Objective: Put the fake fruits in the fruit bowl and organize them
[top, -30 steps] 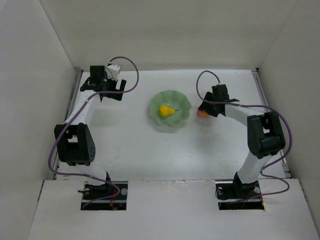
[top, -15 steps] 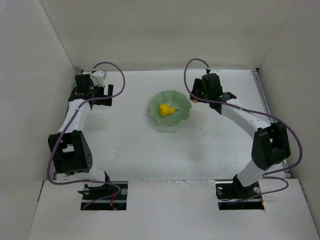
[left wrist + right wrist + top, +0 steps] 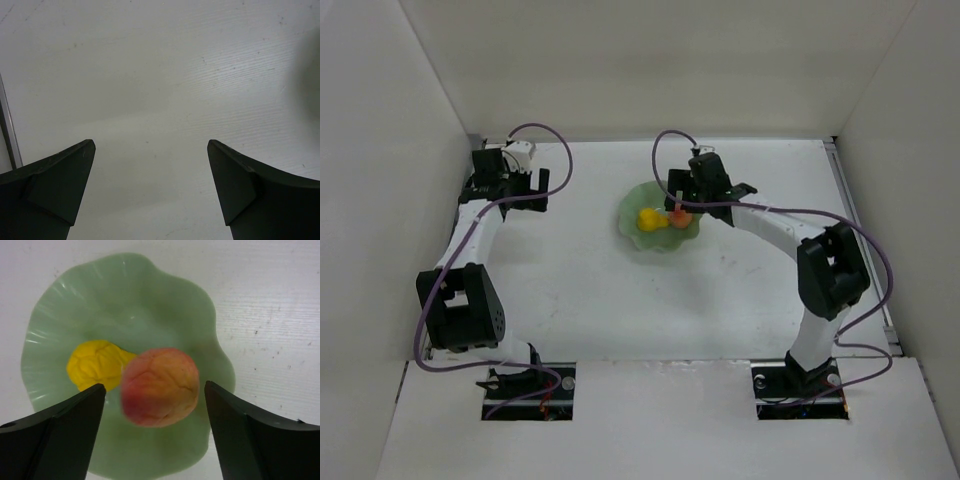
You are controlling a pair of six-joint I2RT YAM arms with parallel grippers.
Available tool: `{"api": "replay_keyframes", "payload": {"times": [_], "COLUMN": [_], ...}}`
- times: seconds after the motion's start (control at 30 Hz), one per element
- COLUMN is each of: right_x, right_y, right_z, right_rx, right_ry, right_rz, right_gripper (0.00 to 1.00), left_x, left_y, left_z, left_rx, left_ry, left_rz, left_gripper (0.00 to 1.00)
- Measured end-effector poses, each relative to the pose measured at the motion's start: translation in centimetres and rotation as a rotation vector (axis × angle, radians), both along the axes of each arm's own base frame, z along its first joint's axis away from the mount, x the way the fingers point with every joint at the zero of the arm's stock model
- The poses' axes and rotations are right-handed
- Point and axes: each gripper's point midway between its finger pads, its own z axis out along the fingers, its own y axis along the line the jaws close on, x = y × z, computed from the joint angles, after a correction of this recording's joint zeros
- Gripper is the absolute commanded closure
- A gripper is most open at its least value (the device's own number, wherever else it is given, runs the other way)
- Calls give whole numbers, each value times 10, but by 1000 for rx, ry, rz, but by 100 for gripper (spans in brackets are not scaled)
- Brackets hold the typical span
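Note:
The mint-green fruit bowl (image 3: 658, 238) (image 3: 150, 295) with a wavy rim stands at the middle of the table. A yellow pear (image 3: 648, 220) (image 3: 95, 365) lies inside it. Right beside the pear is the orange-red peach (image 3: 680, 217) (image 3: 160, 386), over the bowl's right half. My right gripper (image 3: 682, 205) (image 3: 155, 390) hangs over the bowl, open, with clear gaps between the peach and both fingers. Whether the peach rests on the bowl or is still in the air I cannot tell. My left gripper (image 3: 508, 185) (image 3: 151, 145) is open over bare table at the far left.
White walls close the table in at the back and both sides. A metal strip (image 3: 10, 130) runs along the table's left edge near the left gripper. Purple cables loop above both wrists.
My right arm swung left from beside the bowl to above it, carrying the peach, and its jaws went from gripping it to open, releasing the peach. The left arm drew back toward the left wall.

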Motion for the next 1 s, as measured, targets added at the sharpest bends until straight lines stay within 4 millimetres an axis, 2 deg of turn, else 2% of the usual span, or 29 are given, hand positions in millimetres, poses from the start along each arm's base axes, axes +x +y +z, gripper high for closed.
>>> {"api": "replay_keyframes", "payload": {"times": [0.07,0.17,0.23,0.33,0.4,0.43,0.47,0.53,0.6,0.67,0.77,0.87,0.93,1.0], "right_x": [0,-3,-7,-18,-24,-26,-27,-26,-28,-39,-67,-98,-110,-113], "right_y": [2,4,2,-11,-32,-49,-69,-126,-192,-255,-317,-352,-359,-358], "right_z": [6,27,48,87,115,127,137,147,141,121,86,63,60,64], "right_rx": [7,35,64,118,156,173,185,196,183,152,119,110,110,114], "right_ry": [-14,-58,-105,-193,-260,-293,-321,-366,-374,-347,-274,-223,-222,-239], "right_rz": [17,36,42,33,0,-33,-75,-209,-373,-543,-722,-846,-878,-878], "right_gripper": [0,0,0,0,0,0,0,0,0,0,0,0,0,0], "left_x": [0,0,0,0,-1,-2,-3,-4,-4,-6,-10,-15,-16,-16], "left_y": [1,3,3,5,6,6,7,9,13,20,41,69,85,99], "left_z": [1,1,1,0,-2,-3,-5,-5,-4,-4,-2,3,9,15], "left_rx": [-5,-14,-24,-45,-63,-71,-81,-107,-140,-176,-230,-256,-257,-255], "left_ry": [-1,-4,-13,-19,-15,-14,-11,-4,-3,-1,1,-5,-16,-30], "left_rz": [4,18,30,55,73,82,95,124,159,197,265,337,375,402], "left_gripper": [0,0,0,0,0,0,0,0,0,0,0,0,0,0]}}
